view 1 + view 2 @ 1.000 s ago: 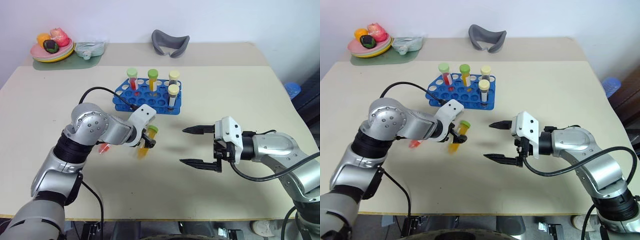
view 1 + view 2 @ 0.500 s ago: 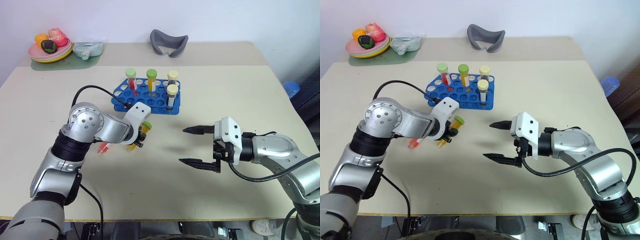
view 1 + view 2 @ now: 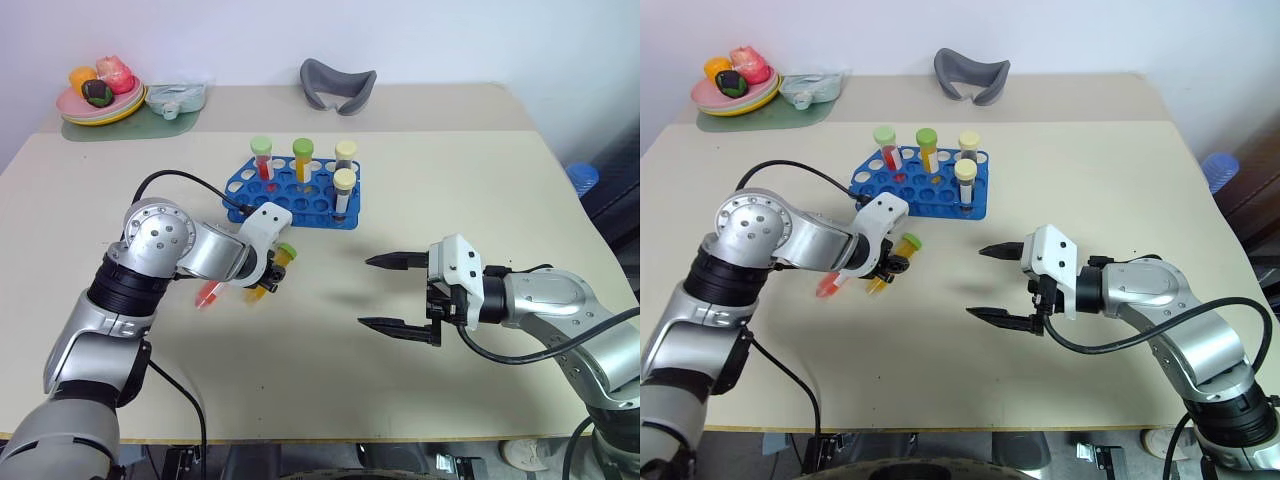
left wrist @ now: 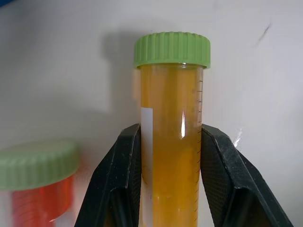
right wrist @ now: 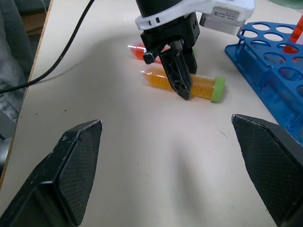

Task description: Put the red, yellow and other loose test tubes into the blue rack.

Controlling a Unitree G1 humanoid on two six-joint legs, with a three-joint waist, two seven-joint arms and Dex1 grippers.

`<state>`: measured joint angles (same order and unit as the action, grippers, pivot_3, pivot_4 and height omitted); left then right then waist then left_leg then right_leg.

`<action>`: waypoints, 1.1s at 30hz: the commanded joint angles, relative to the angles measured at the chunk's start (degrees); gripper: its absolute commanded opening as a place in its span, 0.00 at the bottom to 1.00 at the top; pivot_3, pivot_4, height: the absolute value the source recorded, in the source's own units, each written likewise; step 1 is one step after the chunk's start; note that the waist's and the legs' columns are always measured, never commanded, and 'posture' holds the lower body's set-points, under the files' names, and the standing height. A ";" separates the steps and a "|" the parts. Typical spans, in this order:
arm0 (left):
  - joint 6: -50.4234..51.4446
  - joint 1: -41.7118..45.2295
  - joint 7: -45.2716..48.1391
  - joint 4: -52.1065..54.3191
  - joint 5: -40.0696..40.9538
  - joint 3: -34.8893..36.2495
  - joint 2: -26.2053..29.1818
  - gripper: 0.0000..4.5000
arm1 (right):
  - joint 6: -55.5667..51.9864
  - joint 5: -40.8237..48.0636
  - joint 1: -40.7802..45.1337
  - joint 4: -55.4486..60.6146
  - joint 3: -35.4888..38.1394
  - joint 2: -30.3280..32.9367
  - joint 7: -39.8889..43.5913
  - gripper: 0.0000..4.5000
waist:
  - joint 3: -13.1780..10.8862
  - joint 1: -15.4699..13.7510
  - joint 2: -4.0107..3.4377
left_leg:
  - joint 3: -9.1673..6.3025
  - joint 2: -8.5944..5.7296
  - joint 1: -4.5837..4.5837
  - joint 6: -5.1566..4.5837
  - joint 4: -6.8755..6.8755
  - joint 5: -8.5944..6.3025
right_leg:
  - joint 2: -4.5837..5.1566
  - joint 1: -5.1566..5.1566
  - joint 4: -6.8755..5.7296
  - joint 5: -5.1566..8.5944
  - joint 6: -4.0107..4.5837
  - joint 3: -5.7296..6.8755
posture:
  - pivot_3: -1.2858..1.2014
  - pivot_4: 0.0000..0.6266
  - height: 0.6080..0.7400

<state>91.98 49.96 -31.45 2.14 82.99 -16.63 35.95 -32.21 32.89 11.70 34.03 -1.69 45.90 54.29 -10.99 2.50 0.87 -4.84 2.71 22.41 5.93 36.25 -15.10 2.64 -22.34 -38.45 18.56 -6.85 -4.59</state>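
Table point(image 3: 330, 350): yellow tube point(image 4: 171, 142) between left hand point(image 3: 268, 285) fingers.

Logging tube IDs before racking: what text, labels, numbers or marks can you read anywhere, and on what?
Nothing reads as a word or number.
Yellow tube: graduation ticks and a white strip, both blank.
Left gripper: a white sticker on its housing, print too small to read.
Blue rack: no markings visible.

Bare bench point(image 3: 330, 330) lies open between the two arms, while the blue rack point(image 3: 300, 195) with its four upright tubes point(image 3: 304, 158) blocks the way just behind the left gripper point(image 3: 268, 285), and a red tube point(image 3: 208, 294) lies close beside its fingers point(image 4: 124, 179).
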 commanded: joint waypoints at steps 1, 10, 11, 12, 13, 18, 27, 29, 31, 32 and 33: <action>0.52 1.48 3.38 -1.51 -0.27 -0.90 1.44 0.38 | 0.77 0.71 -0.14 1.84 0.50 -0.50 -0.15 1.00 | 0.00 0.00 0.00 | 0.00 0.00 0.00 0.00 0.00 0.00 | 0.00 0.00 0.00 0.00 0.00 0.00 | 0.52 0.24 1.00; 0.52 3.40 12.88 0.83 -8.84 -4.72 5.62 0.78 | 0.84 0.37 -1.08 2.76 0.37 -0.81 -1.09 1.00 | 0.00 0.01 0.00 | 0.00 0.00 0.00 0.01 -0.02 0.00 | 0.00 -0.01 0.01 0.00 0.00 0.00 | 0.52 0.24 1.00; 0.52 3.49 13.59 0.79 -9.58 -4.84 5.55 0.89 | 0.83 0.39 -1.13 2.82 0.35 -0.82 -1.17 1.00 | 0.00 0.00 0.00 | 0.00 0.00 0.00 0.01 -0.02 0.00 | 0.00 0.00 0.01 0.00 0.00 0.01 | 0.52 0.24 1.00; 0.52 3.54 14.23 0.74 -10.18 -4.97 5.43 0.99 | 0.83 0.40 -1.16 2.84 0.33 -0.81 -1.24 1.00 | 0.00 0.01 0.00 | 0.00 0.00 0.00 0.01 -0.01 0.00 | 0.00 0.00 0.01 0.00 0.00 0.00 | 0.52 0.24 1.00; 0.52 3.49 14.70 0.62 -10.73 -4.98 5.20 0.99 | 0.83 0.42 -1.21 2.90 0.30 -0.81 -1.31 1.00 | 0.00 0.02 0.00 | 0.00 0.00 0.00 0.00 -0.01 0.00 | 0.00 0.00 0.01 0.00 0.00 0.00 | 0.52 0.24 1.00; 0.52 3.13 16.25 -0.06 -13.77 -5.13 3.55 0.99 | 0.90 0.41 -1.29 3.01 0.20 -0.79 -1.26 1.00 | 0.00 -0.07 0.00 | 0.00 0.00 -0.01 -0.02 0.00 -0.01 | 0.00 0.02 0.00 0.00 0.00 0.00 | 0.52 0.24 1.00; 0.52 2.54 17.48 -3.52 -17.15 -2.70 1.05 0.99 | 0.90 0.17 -0.98 3.04 -0.27 -0.81 -1.20 1.00 | 0.10 -0.12 -0.13 | 0.00 -0.01 -0.05 -0.03 0.03 -0.01 | 0.01 0.09 -0.01 0.00 0.00 0.01 | 0.52 0.24 1.00; 0.52 2.60 17.77 -3.66 -17.51 -2.67 0.86 0.99 | 0.91 0.13 -0.93 3.03 -0.31 -0.83 -1.23 1.00 | 0.11 -0.13 -0.16 | 0.00 -0.01 -0.05 -0.03 0.03 -0.01 | 0.01 0.09 -0.01 0.00 0.00 0.01 | 0.52 0.24 1.00; 0.52 2.55 18.21 -3.31 -17.61 -2.81 0.90 0.88 | 0.90 0.11 -0.95 3.12 -0.34 -0.84 -1.30 1.00 | 0.12 -0.12 -0.17 | 0.00 -0.01 -0.06 -0.03 0.03 -0.01 | 0.01 0.10 -0.01 0.00 0.00 0.01 | 0.52 0.24 1.00; 0.52 2.53 18.33 -3.19 -17.66 -2.87 0.92 0.82 | 0.88 0.11 -0.92 3.15 -0.37 -0.86 -1.33 1.00 | 0.12 -0.10 -0.17 | 0.00 -0.01 -0.06 -0.03 0.02 -0.01 | 0.01 0.10 -0.01 0.00 0.00 0.01 | 0.52 0.24 1.00; 0.52 2.50 18.41 -3.09 -17.72 -2.90 0.91 0.72 | 0.88 0.09 -0.90 3.16 -0.40 -0.87 -1.37 1.00 | 0.12 -0.09 -0.17 | 0.00 -0.01 -0.06 -0.03 0.03 -0.01 | 0.01 0.09 -0.01 0.00 0.00 0.01 | 0.52 0.24 1.00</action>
<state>92.02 52.99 -13.60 -0.23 65.50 -18.99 37.07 -32.12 32.70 10.22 34.81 -2.10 45.41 53.11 -10.87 2.41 0.70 -4.84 2.70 22.35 5.90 36.27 -15.12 2.64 -22.26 -38.46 18.56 -6.85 -4.58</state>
